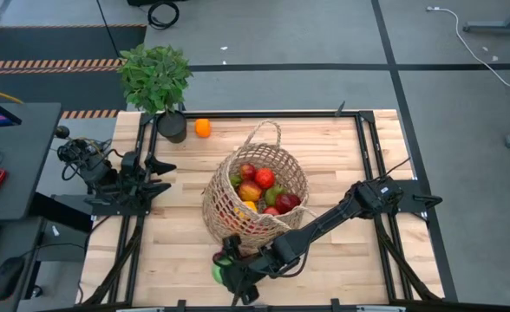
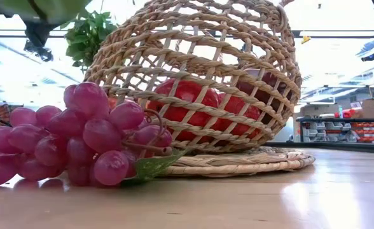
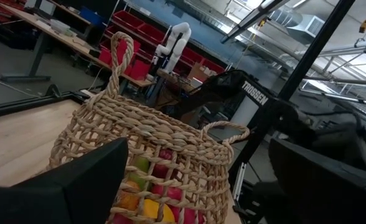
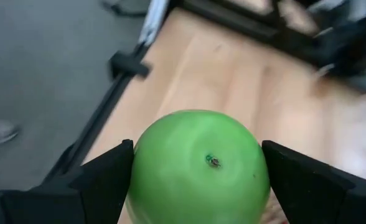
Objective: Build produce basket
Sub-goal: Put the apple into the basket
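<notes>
The tan wicker basket (image 1: 255,195) stands mid-table with red, green and yellow produce inside; it also shows in the low view (image 2: 200,83) and the left wrist view (image 3: 152,149). A bunch of purple grapes (image 2: 79,140) lies on the table in front of it. An orange (image 1: 203,128) lies at the far edge. My right gripper (image 1: 231,276) is near the table's near edge, left of the basket's front, shut on a green apple (image 4: 198,165). My left gripper (image 3: 195,186) is open and empty at the table's left, facing the basket. My right gripper pinches the green apple between its two fingers, one on each of its opposite sides (image 4: 136,168). The fingers slant down from the table's right and far side. The apple's dimpled end (image 4: 213,161) faces the wrist camera. In the low view the apple (image 2: 37,7) hangs clear above the table.
A leafy potted plant in a black pot (image 1: 164,95) stands at the far left corner beside the orange. Black frame rails (image 1: 372,173) run along the table's left and right sides. Bare wood (image 1: 350,260) lies to the right of the basket, under my right arm.
</notes>
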